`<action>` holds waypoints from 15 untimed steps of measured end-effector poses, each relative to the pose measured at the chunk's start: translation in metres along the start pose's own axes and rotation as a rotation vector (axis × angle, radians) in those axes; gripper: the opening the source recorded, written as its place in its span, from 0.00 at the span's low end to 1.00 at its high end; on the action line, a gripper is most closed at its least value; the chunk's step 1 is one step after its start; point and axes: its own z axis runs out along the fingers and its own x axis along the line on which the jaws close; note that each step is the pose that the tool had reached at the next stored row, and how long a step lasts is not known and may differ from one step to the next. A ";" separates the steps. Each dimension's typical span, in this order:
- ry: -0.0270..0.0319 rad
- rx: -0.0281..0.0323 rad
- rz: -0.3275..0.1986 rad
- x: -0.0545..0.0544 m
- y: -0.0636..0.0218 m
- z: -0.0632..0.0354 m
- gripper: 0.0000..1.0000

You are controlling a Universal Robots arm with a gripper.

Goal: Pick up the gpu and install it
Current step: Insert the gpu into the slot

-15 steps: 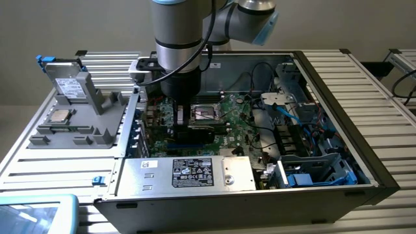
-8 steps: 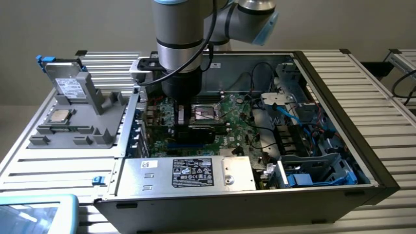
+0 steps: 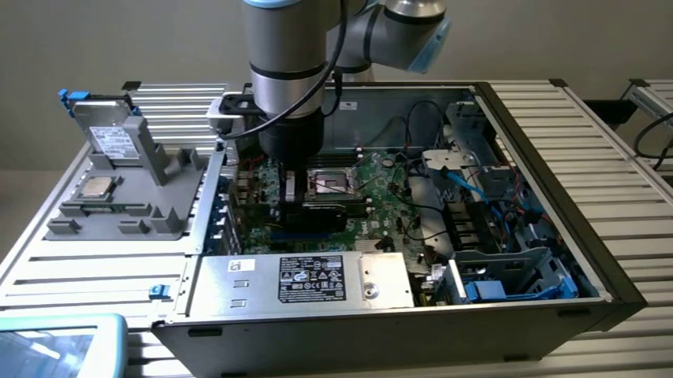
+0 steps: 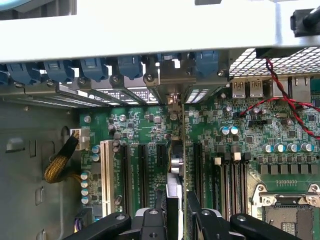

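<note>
- While reaching down into the open case (image 3: 368,335), grips the gpu (image 4: 175,172) in the gripper (image 4: 176,217), part-way shut, with one black finger (image 4: 150,222) on each flat side.
- Holds the gpu up on its thin edge, just over the green board (image 4: 145,125), between the long black slots (image 4: 141,170).
- Points the long way of the gpu from the gripper straight at the back wall (image 4: 150,30) of the case, in line with the slots.
- Has the silvery end of the gpu up by the back wall, close under the blue clips (image 4: 131,65); cannot tell if touching there.
- From the exterior view, hangs with the gripper (image 3: 286,201) low over the board, just beside the square socket (image 3: 334,183), on the exterior view's left of it.
- Cannot read any name or words on the gpu or the board.
- Cannot read the small words on the black and white sticker (image 3: 312,277), stuck on the silver box (image 3: 384,279) at the front of the case.
- Cannot read the label on the drive (image 3: 110,138) either, standing in the grey tray (image 3: 63,228) outside the case, with a shiny square chip (image 3: 97,187) near it.
- Near two silvery ports (image 4: 247,89) at the back wall, sees red and black twisted wires (image 4: 285,100) lying across the board.
</note>
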 end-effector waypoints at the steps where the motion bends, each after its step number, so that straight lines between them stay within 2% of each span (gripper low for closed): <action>1: -0.0001 0.0001 0.000 0.000 0.0000 0.0006 0.27; 15: -0.0001 0.0002 0.000 -0.001 -0.0001 0.0026 0.27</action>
